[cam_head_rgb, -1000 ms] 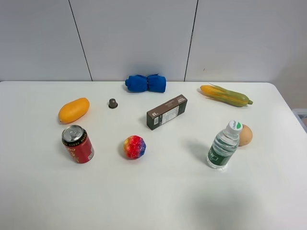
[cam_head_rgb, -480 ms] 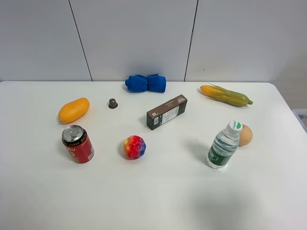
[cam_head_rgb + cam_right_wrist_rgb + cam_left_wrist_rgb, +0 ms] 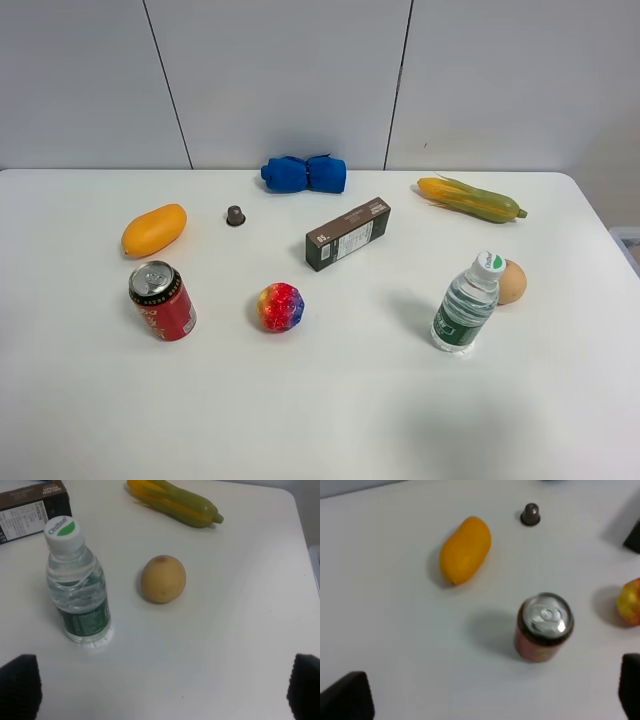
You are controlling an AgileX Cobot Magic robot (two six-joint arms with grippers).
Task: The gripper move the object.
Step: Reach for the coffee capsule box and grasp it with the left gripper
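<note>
Counted on the white tabletop [image 3: 330, 420], one of each:
- carton [image 3: 347, 233]
- red can [image 3: 162, 300]
- mango [image 3: 154, 230]
- small dark capsule [image 3: 236, 215]
- rolled blue cloth [image 3: 304, 173]
- many-coloured ball [image 3: 280, 307]
- corn cob [image 3: 470, 199]
- water bottle [image 3: 466, 303]
- round tan fruit [image 3: 512, 282]

That made nine things in all.

The brown carton lay flat near the middle of the tabletop, between the cloth and the ball and touching neither. Its white panel carried small print we could not read.

The bottle's cap had a green mark and lettering that looked like "C'estbon". The white script on the can was illegible.

The left claw [image 3: 487, 700] was released above the can, with its fingers [image 3: 345, 697] spread wide. The right claw [image 3: 162, 687] was likewise released, near the bottle and the fruit. Neither claw touched anything, and both were well apart from the carton.
</note>
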